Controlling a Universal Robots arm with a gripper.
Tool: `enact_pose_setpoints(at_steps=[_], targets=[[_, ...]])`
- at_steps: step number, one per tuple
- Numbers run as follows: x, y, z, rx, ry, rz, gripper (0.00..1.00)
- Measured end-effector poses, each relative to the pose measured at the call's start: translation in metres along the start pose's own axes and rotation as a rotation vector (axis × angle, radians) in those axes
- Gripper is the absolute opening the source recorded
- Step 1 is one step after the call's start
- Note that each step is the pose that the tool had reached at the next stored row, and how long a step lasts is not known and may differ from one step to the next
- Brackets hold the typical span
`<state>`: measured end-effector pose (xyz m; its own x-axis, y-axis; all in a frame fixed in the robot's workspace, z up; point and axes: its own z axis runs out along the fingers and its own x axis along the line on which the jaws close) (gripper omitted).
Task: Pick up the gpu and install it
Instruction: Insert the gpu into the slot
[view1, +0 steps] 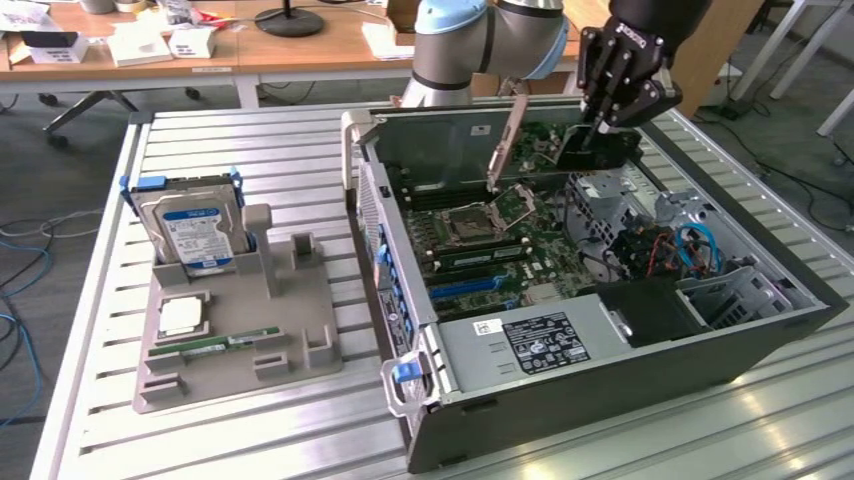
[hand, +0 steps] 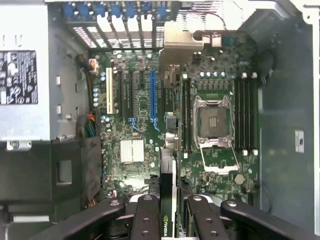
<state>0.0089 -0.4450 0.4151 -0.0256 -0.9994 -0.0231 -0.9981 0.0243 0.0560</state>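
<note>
The gripper (view1: 603, 120), jaws partly closed, pinches the gpu (view1: 589, 152) upright by its top edge above the computer case (view1: 601, 400), far side, exterior view's right. The card looks light, stiff and fragile; grip its bare edges only.

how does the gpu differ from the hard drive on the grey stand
Colour: the gpu is black; the hard drive is silver with a blue-white label.
Place: the gpu hangs in the claw over the open computer case; the hard drive stands in the grey stand on the exterior view's left.
Build: the gpu is a thin card; the hard drive is boxy.
Shared: both are computer parts, neither mounted in the case.
</note>
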Motion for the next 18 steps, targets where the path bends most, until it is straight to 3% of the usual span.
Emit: enact_pose_setpoints(at_steps=[3,10,15,18], targets=[[0.0,0.0,0.0003,-0.001,0.0026,-0.044,0.26],[-0.0001,0.0001,0.0004,0.0002,0.0029,-0.046,0.26],[-0.0001,0.0015,0.0006,0.0356,0.0029,-0.05,0.26],[-0.0001,0.0023,0.001,0.0386,0.0031,-0.05,0.26]])
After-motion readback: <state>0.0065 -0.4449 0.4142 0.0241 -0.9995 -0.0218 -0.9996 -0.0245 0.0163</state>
